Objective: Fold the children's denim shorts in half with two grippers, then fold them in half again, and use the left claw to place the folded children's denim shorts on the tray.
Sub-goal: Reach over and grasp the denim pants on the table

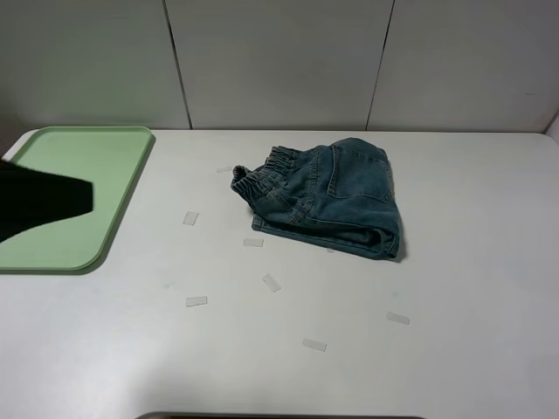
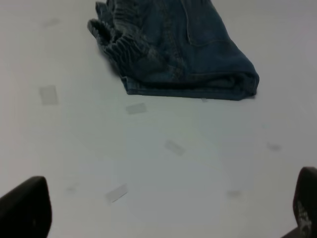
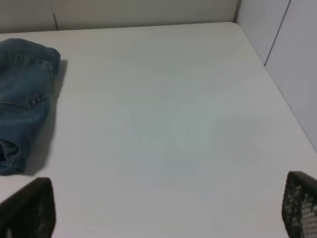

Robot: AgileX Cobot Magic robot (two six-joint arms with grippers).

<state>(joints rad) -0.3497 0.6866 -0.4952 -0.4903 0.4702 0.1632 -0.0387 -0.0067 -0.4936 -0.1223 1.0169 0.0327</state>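
The children's denim shorts (image 1: 327, 196) lie folded in a compact bundle on the white table, right of the middle, elastic waistband to the left. They also show in the left wrist view (image 2: 178, 49) and, at the edge, in the right wrist view (image 3: 22, 94). The green tray (image 1: 87, 157) sits at the far left, with nothing in it. My left gripper (image 2: 163, 210) is open and empty, well short of the shorts; its arm (image 1: 44, 202) hangs as a dark shape over the tray. My right gripper (image 3: 166, 210) is open and empty, to the right of the shorts.
Several small pieces of clear tape (image 1: 272, 282) are stuck on the table in front and to the left of the shorts. Wall panels (image 1: 279, 61) stand behind the table. The table's right edge (image 3: 277, 94) meets a side panel.
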